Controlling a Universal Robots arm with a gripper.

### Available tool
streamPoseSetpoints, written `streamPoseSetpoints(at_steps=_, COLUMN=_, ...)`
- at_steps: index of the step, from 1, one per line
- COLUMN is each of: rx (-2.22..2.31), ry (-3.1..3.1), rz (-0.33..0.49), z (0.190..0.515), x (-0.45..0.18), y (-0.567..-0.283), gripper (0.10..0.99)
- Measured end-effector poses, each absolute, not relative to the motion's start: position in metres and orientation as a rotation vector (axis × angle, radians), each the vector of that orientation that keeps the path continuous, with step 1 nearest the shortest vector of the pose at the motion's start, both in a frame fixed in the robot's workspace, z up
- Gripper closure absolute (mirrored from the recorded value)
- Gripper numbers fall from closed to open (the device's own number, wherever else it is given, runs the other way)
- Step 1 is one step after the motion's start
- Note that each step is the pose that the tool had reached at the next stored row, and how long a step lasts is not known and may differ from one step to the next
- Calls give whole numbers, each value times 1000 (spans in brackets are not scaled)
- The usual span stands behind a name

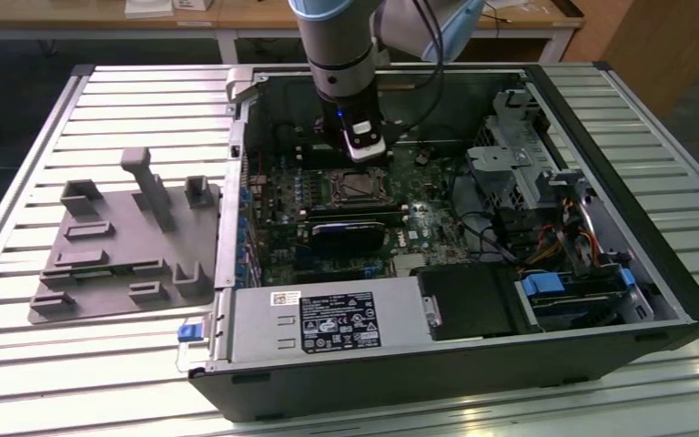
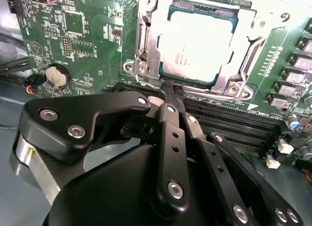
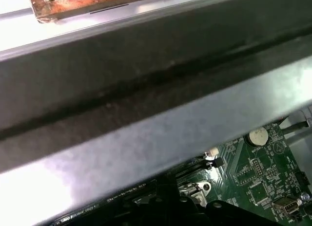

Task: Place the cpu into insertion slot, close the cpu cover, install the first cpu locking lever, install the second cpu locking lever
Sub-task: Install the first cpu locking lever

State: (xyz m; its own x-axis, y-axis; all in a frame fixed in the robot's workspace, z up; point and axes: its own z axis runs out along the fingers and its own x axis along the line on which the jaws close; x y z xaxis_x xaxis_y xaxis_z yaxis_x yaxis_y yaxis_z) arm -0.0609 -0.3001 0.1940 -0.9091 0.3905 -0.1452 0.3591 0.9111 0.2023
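In the second wrist view the cpu (image 2: 197, 43), a flat grey metal square, lies in the insertion slot on the green board. The silvery cpu cover (image 2: 147, 55) is down around it, framing its top. My gripper (image 2: 171, 92) has its black fingers drawn together. Their tips rest at the socket's edge, beside the cover's screw tab, with nothing visible between them. In the exterior view the gripper (image 1: 366, 153) hangs from the arm just behind the insertion slot (image 1: 356, 188), inside the open computer case. A thin metal lever (image 2: 253, 48) runs slantwise along one side of the cover.
Long black memory slots (image 2: 234, 123) lie next to the socket, and a coin battery (image 2: 57, 75) sits nearby. A black card (image 1: 349, 232), power supply (image 1: 325, 323) and drive cage (image 1: 520, 155) fill the case. A grey fixture (image 1: 119, 237) lies at the exterior view's left. The case wall (image 3: 146, 89) stands close.
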Motion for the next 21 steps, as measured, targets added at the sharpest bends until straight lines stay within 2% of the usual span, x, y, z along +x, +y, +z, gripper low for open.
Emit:
streamPoseSetpoints(at_steps=11, rx=571, ry=2891, rz=252, z=193, x=-61, y=-300, gripper=984)
streamPoseSetpoints(at_steps=21, rx=569, ry=2891, rz=242, z=210, x=-61, y=-300, gripper=984)
